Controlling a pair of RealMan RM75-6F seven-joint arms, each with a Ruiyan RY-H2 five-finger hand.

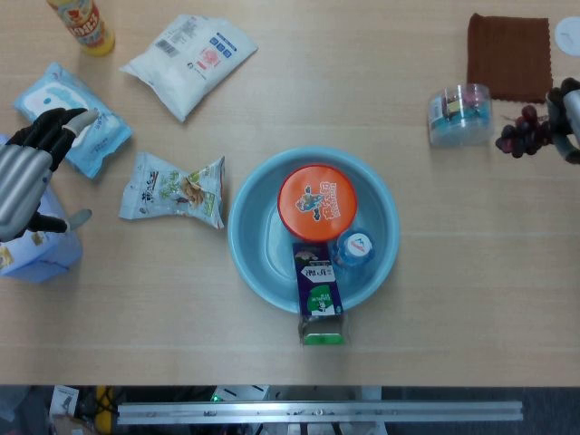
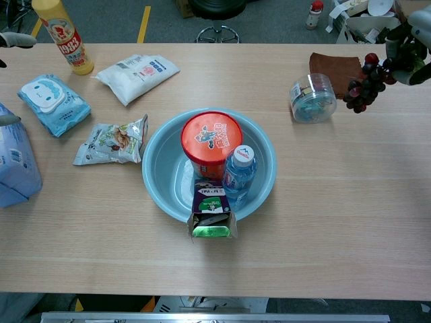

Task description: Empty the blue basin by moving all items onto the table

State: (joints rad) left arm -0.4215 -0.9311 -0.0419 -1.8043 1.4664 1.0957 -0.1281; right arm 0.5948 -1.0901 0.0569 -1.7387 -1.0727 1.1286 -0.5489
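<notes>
The blue basin (image 1: 381, 195) (image 2: 158, 171) sits mid-table. It holds an orange-lidded cup (image 1: 316, 201) (image 2: 211, 140), a small water bottle (image 1: 355, 246) (image 2: 238, 173) and a dark carton (image 1: 317, 294) (image 2: 211, 210) leaning over the front rim. My right hand (image 1: 568, 106) (image 2: 412, 42), at the right edge, holds a bunch of dark grapes (image 1: 522, 133) (image 2: 363, 85) above the table. At the far left my left hand (image 1: 25, 170) is open over a blue bag (image 1: 36, 249) (image 2: 15, 165).
A clear plastic tub (image 1: 459, 114) (image 2: 313, 98) and a brown cloth (image 1: 509, 54) (image 2: 333, 66) lie beside the grapes. At the left lie a snack packet (image 1: 174, 188), a wipes pack (image 1: 71, 118), a white pouch (image 1: 190, 62) and a yellow bottle (image 1: 83, 24).
</notes>
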